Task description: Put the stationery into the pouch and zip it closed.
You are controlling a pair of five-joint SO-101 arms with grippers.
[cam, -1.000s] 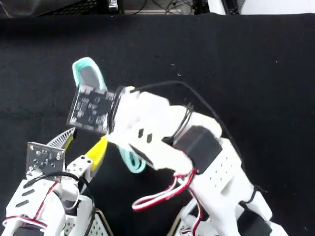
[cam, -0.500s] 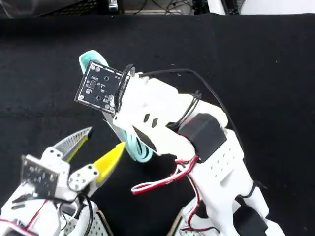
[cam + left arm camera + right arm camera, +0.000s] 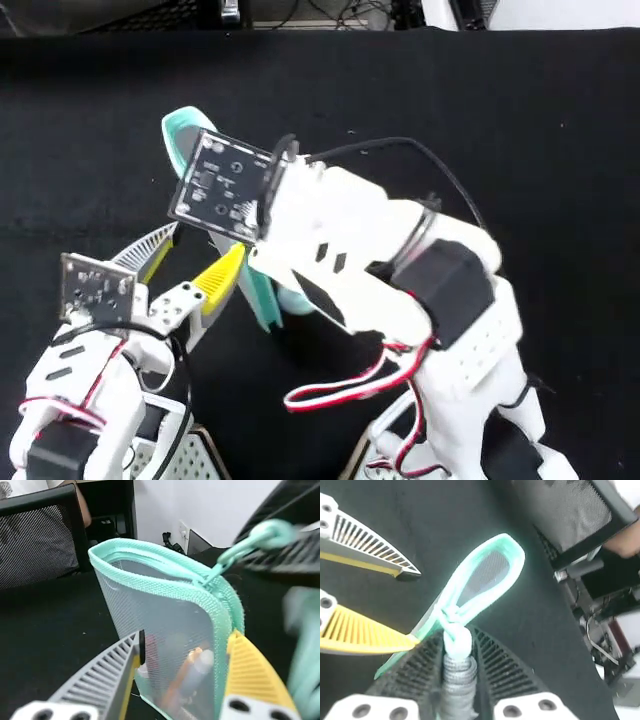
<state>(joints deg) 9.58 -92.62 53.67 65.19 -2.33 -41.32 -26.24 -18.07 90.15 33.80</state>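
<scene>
Right wrist view is showing the right gripper (image 3: 457,632) clamping the zip pull (image 3: 456,642), best tugging straight along the pouch (image 3: 487,572) once the open left gripper (image 3: 417,606) is bracing it.

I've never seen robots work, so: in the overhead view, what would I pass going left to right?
Left arm's square circuit board → its grey ribbed finger → its yellow ribbed finger → lower end of the mint-green mesh pouch → white right arm.
</scene>
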